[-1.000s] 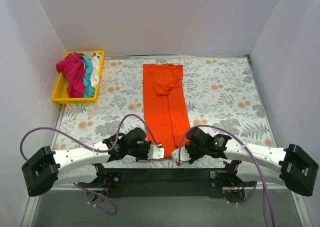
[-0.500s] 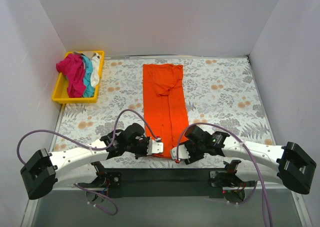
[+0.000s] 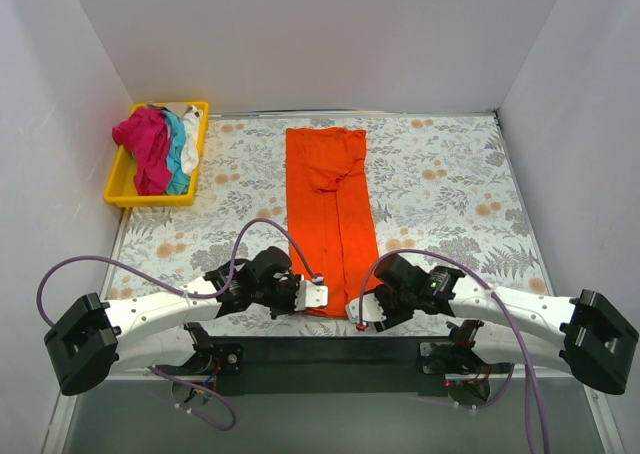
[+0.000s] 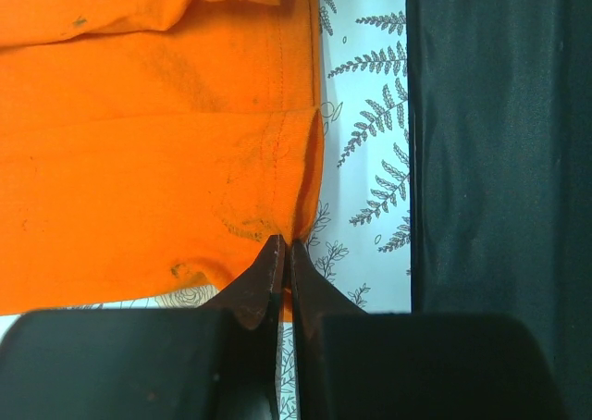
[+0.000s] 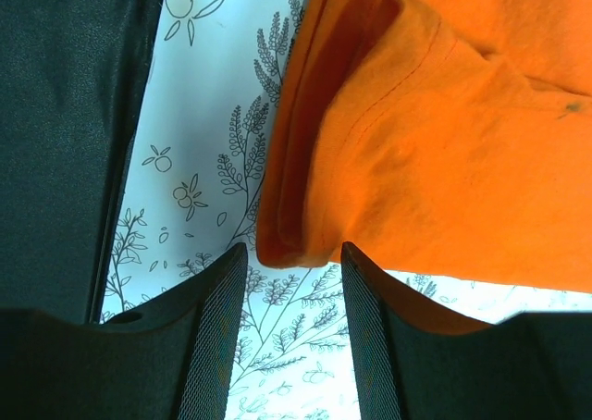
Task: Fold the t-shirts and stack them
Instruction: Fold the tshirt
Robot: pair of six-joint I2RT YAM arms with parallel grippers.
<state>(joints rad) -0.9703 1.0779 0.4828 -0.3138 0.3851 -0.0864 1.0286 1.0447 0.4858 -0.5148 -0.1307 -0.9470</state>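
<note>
Top view is showing one orange t-shirt (image 3: pixel 330 209) lying as a long folded strip down the middle of the desk (image 3: pixel 450 194). One yellow tray (image 3: pixel 150 201) at far left is holding three more: magenta shirt (image 3: pixel 145 152), teal shirt (image 3: pixel 177 159), white shirt (image 3: pixel 191 134).

Only the wrist views are resolving the grips. The left end effector (image 4: pixel 283 246) is pressing its fingers together on the near hem corner, apparently pinching cloth. The right end effector (image 5: pixel 291 272) is gaping wide, fingers straddling the other near corner.
</note>
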